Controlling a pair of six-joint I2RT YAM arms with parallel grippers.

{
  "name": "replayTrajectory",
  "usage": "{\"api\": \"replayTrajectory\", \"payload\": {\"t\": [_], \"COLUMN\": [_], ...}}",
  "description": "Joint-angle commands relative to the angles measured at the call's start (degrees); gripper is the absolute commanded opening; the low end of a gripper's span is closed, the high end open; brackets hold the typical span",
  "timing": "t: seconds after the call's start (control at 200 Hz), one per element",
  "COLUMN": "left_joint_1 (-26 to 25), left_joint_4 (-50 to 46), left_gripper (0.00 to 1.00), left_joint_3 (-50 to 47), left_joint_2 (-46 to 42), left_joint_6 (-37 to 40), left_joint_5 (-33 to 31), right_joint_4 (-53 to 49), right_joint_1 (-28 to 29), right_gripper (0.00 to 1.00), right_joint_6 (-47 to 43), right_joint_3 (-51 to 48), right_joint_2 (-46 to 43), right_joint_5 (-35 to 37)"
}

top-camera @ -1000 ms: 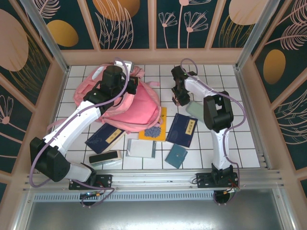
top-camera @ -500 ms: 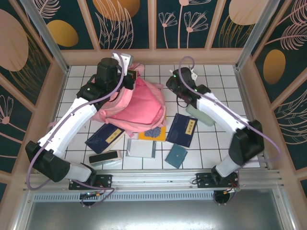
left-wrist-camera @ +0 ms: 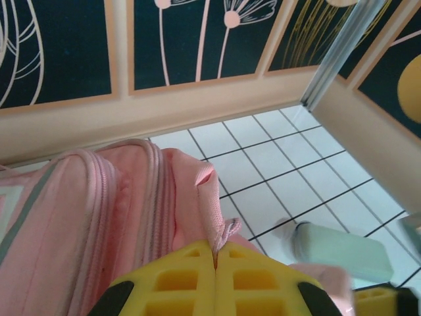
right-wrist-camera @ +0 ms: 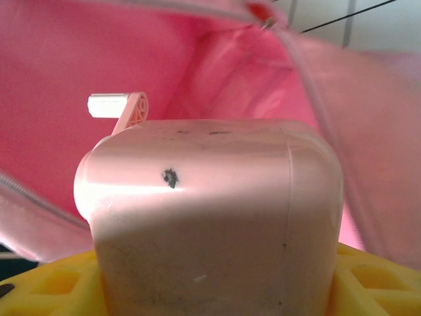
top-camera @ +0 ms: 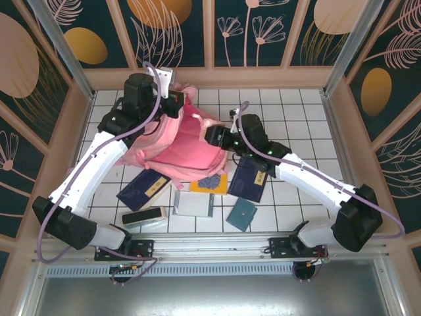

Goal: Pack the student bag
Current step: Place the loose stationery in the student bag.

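Pinches soft, limp student bag (top-camera: 191, 150) — far left on table (top-camera: 309, 191) — by its top loop (left-wrist-camera: 221, 230), likely the surest hold, between closed left gripper (left-wrist-camera: 215, 255) jaws; clamps pink sharpener (right-wrist-camera: 210, 204) in right gripper (top-camera: 212, 137).

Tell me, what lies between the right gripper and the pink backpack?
A pale pink crank pencil sharpener, clamped in the right gripper; the right wrist view shows it.

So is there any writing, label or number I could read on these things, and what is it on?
No text is readable anywhere.
On the blue book by the left arm: gold label strip, marks too small to read.
On the blue book under the right arm: gold label, too small to read.
On the black box: pale band, blurred.
On the pink bag and the pink sharpener: no writing seen.
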Motion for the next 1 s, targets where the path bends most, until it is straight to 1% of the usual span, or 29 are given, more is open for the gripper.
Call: {"api": "replayTrajectory", "payload": {"t": [0.0, 0.08, 0.19, 0.26, 0.34, 0.36, 0.4, 0.425, 0.46, 0.495, 0.525, 0.641, 0.766, 0.836, 0.931, 0.996], "left_joint_1": [0.0, 0.0, -0.1, 0.0, 0.0, 0.0, 0.0, 0.0, 0.0, 0.0, 0.0, 0.0, 0.2, 0.6, 1.0, 1.1], "left_joint_4": [7.5, 7.6, 8.0, 8.3, 8.2, 8.2, 8.3, 8.3, 8.3, 8.2, 8.0, 7.5, 7.5, 7.4, 7.4, 7.2], "left_gripper": [0.0, 0.0, 0.0, 0.0, 0.0, 0.0, 0.0, 0.0, 0.0, 0.0, 0.0, 0.0, 0.0, 0.0, 0.0, 0.0], "left_joint_3": [5.1, 6.1, 7.1, 7.5, 8.3, 8.4, 8.6, 8.7, 9.0, 9.1, 9.2, 9.6, 9.0, 8.5, 8.0, 8.0], "left_joint_2": [-0.3, 0.3, 0.5, 0.5, 0.8, 0.8, 0.9, 1.1, 1.2, 1.3, 1.4, 1.4, 1.2, 1.2, 1.6, 2.1], "left_joint_6": [-2.4, -2.9, -3.3, -3.4, -3.6, -3.8, -4.0, -4.1, -3.9, -3.9, -3.7, -3.1, -2.6, -2.5, -2.6, -2.7], "left_joint_5": [5.5, 7.6, 8.4, 9.2, 9.8, 10.0, 10.2, 10.2, 10.0, 9.8, 9.7, 8.8, 7.6, 6.9, 6.1, 6.3], "right_joint_4": [9.1, 9.3, 8.5, 6.7, 1.3, 0.9, -0.2, -1.5, -2.7, -2.5, -1.9, 0.6, 4.0, 7.3, 9.7, 13.1], "right_joint_1": [1.2, 1.3, 1.5, 1.7, 1.6, 1.6, 1.7, 1.8, 1.9, 2.0, 2.1, 1.8, 1.3, 1.4, 1.6, 1.3], "right_gripper": [0.3, 0.31, 0.36, 0.39, 0.44, 0.52, 0.73, 0.83, 0.93, 0.97, 0.99, 0.99, 0.99, 0.99, 0.99, 0.99], "right_joint_6": [1.0, 2.9, 7.1, 9.3, 12.1, 12.4, 12.9, 13.2, 13.4, 13.3, 13.2, 11.8, 6.7, 1.9, -2.8, -5.8], "right_joint_3": [3.2, 8.4, 18.2, 25.2, 35.0, 37.2, 41.2, 43.6, 46.3, 47.6, 47.4, 44.3, 38.9, 33.7, 25.5, 17.7], "right_joint_2": [6.1, 12.9, 23.1, 29.8, 38.1, 40.0, 43.4, 45.3, 47.3, 48.3, 48.5, 46.2, 41.4, 36.4, 27.8, 20.5], "right_joint_5": [-5.1, -6.2, -7.0, -4.9, -2.2, -2.3, -2.1, -1.8, -1.6, -1.6, -1.3, -0.6, -2.4, -3.0, 1.9, 4.8]}}
